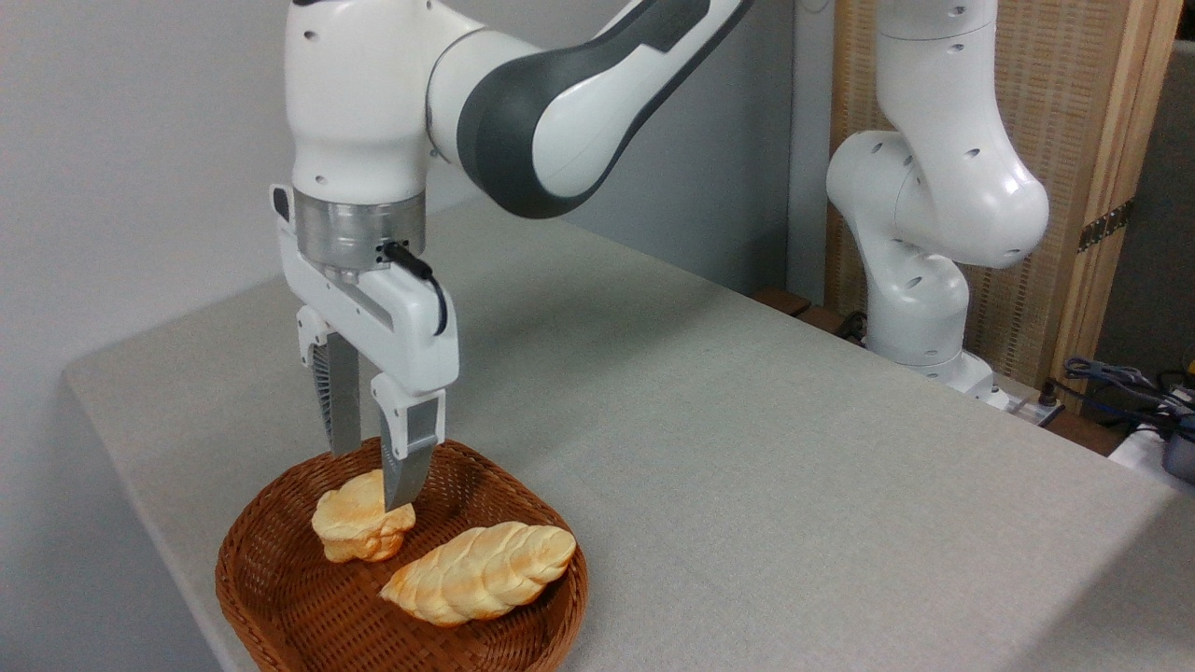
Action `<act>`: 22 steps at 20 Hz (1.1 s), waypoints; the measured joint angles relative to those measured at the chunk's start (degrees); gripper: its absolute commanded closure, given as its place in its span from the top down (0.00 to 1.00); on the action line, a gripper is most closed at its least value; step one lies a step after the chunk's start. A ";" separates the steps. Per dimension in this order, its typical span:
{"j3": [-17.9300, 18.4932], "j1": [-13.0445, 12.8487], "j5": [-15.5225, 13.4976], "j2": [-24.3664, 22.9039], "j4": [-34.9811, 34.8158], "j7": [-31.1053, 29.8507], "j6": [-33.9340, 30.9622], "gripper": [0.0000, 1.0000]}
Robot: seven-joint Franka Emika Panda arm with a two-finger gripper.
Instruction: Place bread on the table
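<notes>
At lower left of the frame, I have the gripper point(372, 481) pointing straight down, fingers spread astride the small bun point(359, 525) lying in the wicker basket point(280, 597) beside the braided loaf point(481, 571), lined up to pinch it for the grey table point(747, 448).

This looks like a robotics lab set up for a test rather than a home or kitchen. A white and grey robot arm point(523, 103) is bolted at the far edge of a cloth-covered table point(747, 448), with plain grey walls point(121, 168) behind it. At about 3 o'clock, loose cables and what may be electronic gear point(1148, 401) lie beside a wood-framed woven screen point(1083, 112), though that corner is too cropped to be sure.
</notes>
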 measured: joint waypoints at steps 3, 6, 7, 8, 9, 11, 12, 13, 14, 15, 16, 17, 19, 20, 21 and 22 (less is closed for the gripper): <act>-1.30 -0.20 0.00 1.65 0.00 0.00 1.56 1.00; -2.14 -0.28 0.00 2.62 0.01 0.00 1.72 1.00; -2.30 -0.34 0.00 2.87 0.01 0.00 1.72 1.00; -2.36 -0.41 0.00 3.15 0.01 0.00 1.72 1.00; -2.39 -0.42 0.00 3.38 0.01 0.01 1.72 1.00; -2.39 -0.42 0.00 3.78 0.01 0.02 1.73 1.00; -2.39 -0.42 0.00 3.91 0.01 0.03 1.73 1.00; -2.39 -0.42 0.00 4.02 0.01 0.04 1.73 1.00; -2.39 -0.42 0.00 4.12 0.01 0.05 1.73 1.00; -2.40 -0.42 0.00 4.27 0.01 0.05 1.73 1.00; -2.40 -0.42 0.00 4.47 0.01 0.06 1.73 1.00; -2.40 -0.42 0.00 4.68 0.01 0.10 1.73 1.00; -2.40 -0.44 0.11 5.05 0.01 0.26 1.73 1.00; -2.42 -0.46 0.11 5.20 0.01 0.37 1.73 1.00; -2.42 -0.48 0.12 5.31 0.01 0.51 1.73 0.99; -2.42 -0.49 0.12 5.38 0.01 0.56 1.73 0.91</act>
